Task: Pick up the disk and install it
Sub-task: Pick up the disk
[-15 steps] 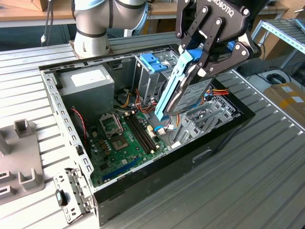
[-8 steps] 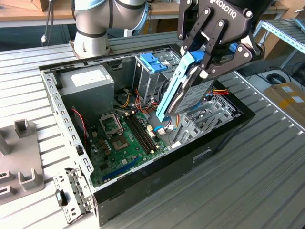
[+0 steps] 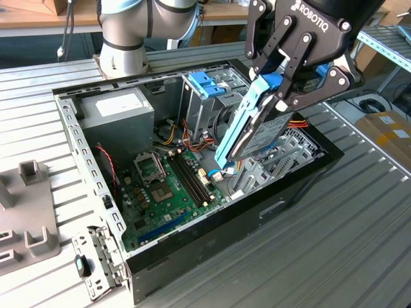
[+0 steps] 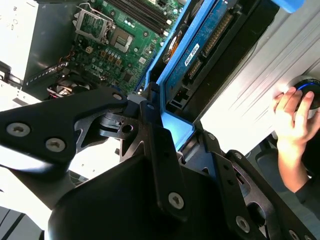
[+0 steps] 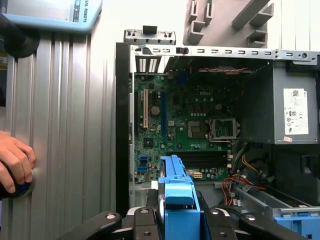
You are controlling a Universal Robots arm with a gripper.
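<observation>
**A:** Status? Sweep from the exterior view's left.

**Me:** Grey fixture block (image 3: 29, 212) on the worktop (image 3: 334, 256) at far left. Loose bracket plate (image 3: 96, 266) just beside the open PC case (image 3: 276, 205). Inside the case: power-supply box (image 3: 119, 112), then motherboard (image 3: 167, 192), then drive cage (image 3: 207, 112) with its blue handle (image 3: 200, 83).

**A:** Disk?

**Me:** The disk (image 3: 257, 138) is in my claw (image 3: 280, 86), right of the cage. It hangs tilted in the air over the case's right half, lower end close to the board's edge. Can't tell if it touches. Claw is clamped on its blue-framed top end.

**A:** Anything outside the case?

**Me:** In the first wrist view, a person's hand (image 5: 15, 170) rests on a round device (image 4: 307, 90) on the worktop.
</observation>
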